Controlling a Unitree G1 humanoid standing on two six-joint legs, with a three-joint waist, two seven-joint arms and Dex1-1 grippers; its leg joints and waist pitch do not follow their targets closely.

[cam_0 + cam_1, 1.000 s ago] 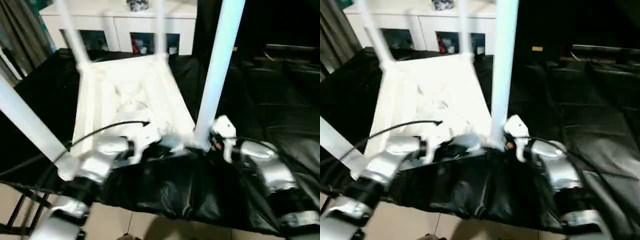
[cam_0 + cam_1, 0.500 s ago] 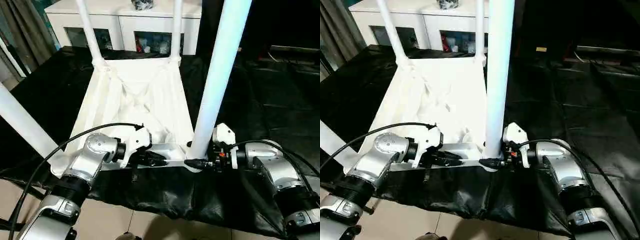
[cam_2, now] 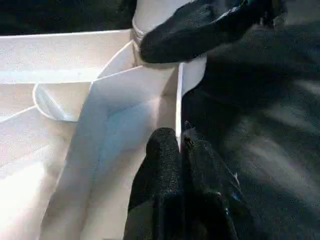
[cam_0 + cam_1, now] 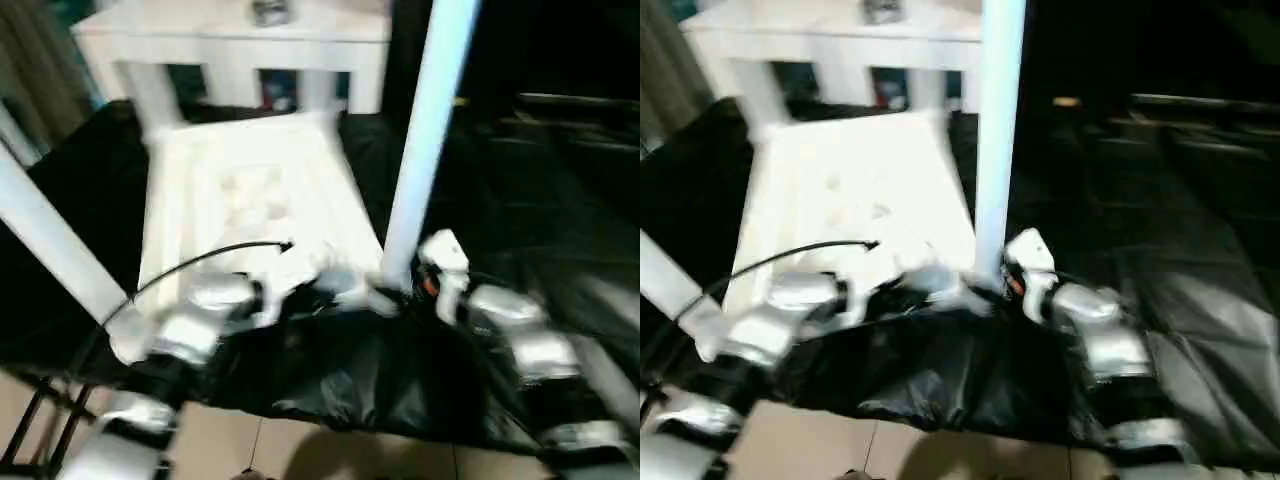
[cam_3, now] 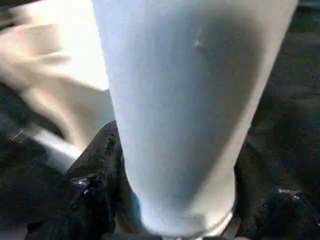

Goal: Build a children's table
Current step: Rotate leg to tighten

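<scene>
We see the children's table top (image 4: 250,200) lying upside down on the black-draped counter (image 4: 520,180), ribbed underside up, with white legs standing in its corner sockets. The near right leg (image 4: 425,130) rises upright from the corner closest to us; another leg (image 4: 50,245) slants up at the near left, and two more stand blurred at the far corners.

Our left pincer (image 3: 179,150) is closed on the thin near rim of the top, one black finger on each side of the wall, just beside the near right socket. Our right pincer (image 5: 170,210) sits at the base of the near right leg, its fingers (image 5: 95,175) spread around the tube and closed against it.

Beyond the counter stands a white cabinet (image 4: 240,50) with glass doors.
</scene>
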